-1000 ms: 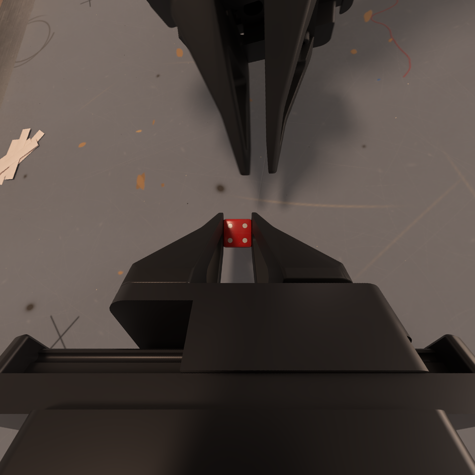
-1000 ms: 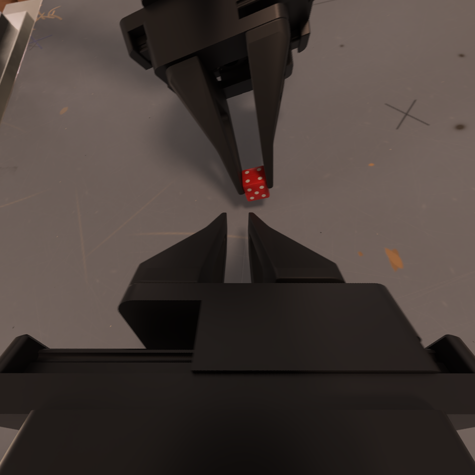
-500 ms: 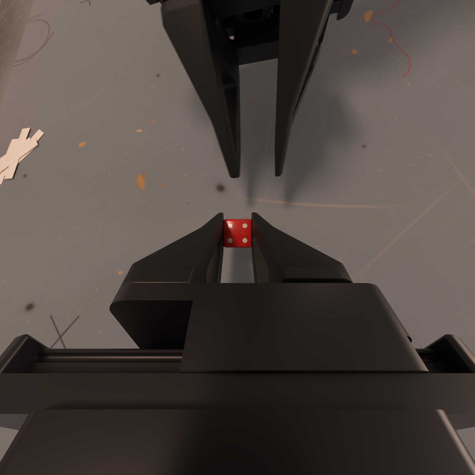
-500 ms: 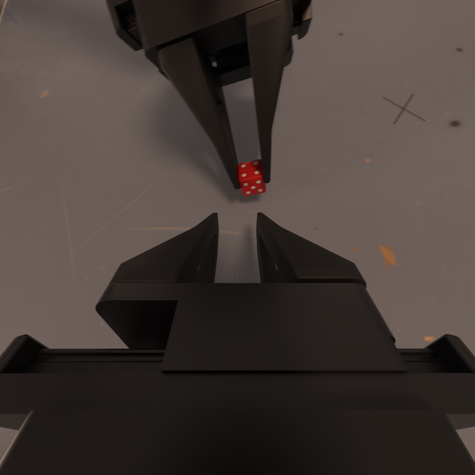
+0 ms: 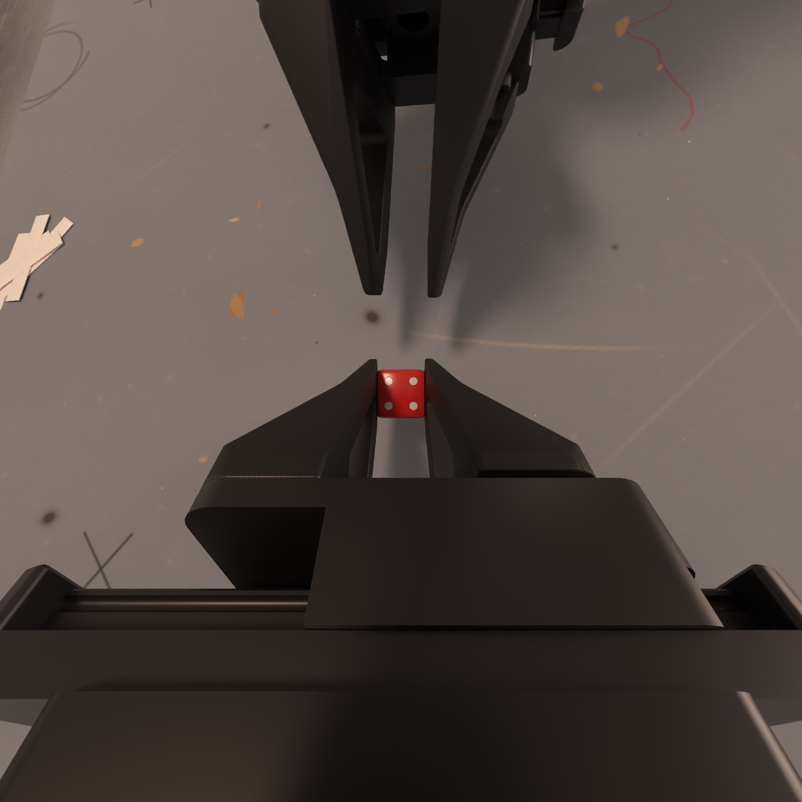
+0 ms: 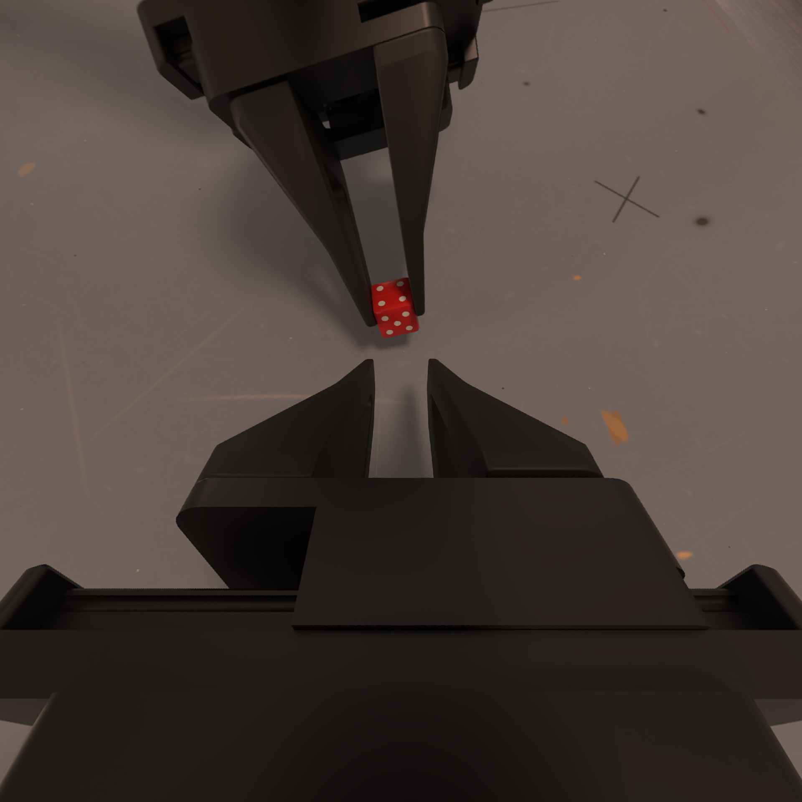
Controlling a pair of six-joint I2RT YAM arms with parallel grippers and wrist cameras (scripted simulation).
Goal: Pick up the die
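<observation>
A red die [image 5: 400,392] with white pips is pinched between the fingertips of my left gripper [image 5: 400,362], which is shut on it. The die hangs just above the grey table [image 5: 607,304]. My right gripper [image 5: 403,293] points at it from the far side, tip to tip, a short gap away. In the right wrist view, my right gripper [image 6: 400,362] is open with nothing between its fingers. Just beyond its tips, the left gripper [image 6: 392,314] holds the die [image 6: 395,310].
Pale tape strips [image 5: 30,256] lie at the left and a thin red thread [image 5: 668,73] at the far right. A drawn cross [image 6: 627,199] and orange specks mark the scuffed table [image 6: 130,304]. Each gripper blocks the other's path ahead.
My right gripper opened from nearly shut, and its gap is now slightly narrower than half a second ago. It also shifted sideways relative to the die. My left gripper kept holding the die still.
</observation>
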